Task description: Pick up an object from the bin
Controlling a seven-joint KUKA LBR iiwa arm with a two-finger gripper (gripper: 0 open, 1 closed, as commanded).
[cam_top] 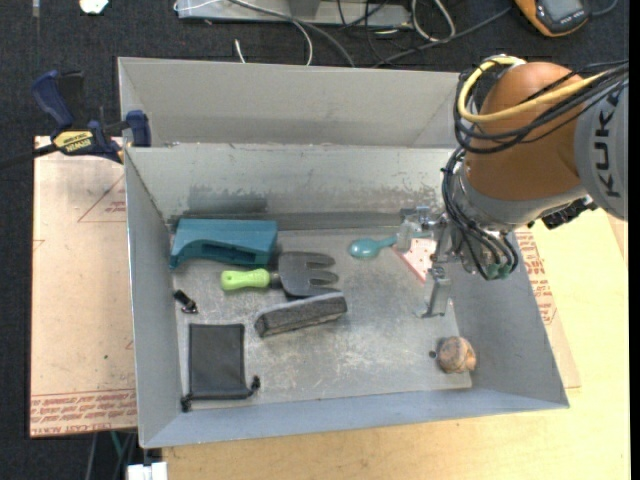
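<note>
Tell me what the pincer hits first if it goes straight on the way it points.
Probably the bare bin floor: the pincer points down at a grey patch between the pink scrap and the brown lump. Depth is hard to judge from this view.

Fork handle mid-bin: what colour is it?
The fork handle is lime green; the camera view shows it best.

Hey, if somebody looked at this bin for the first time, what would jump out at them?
The big orange-capped arm looms over the right side of the bin, its claw hanging low, with a brown round lump lying nearby toward the front. A bright green-handled garden fork lies mid-bin, with a teal block just behind it to the left.
</note>
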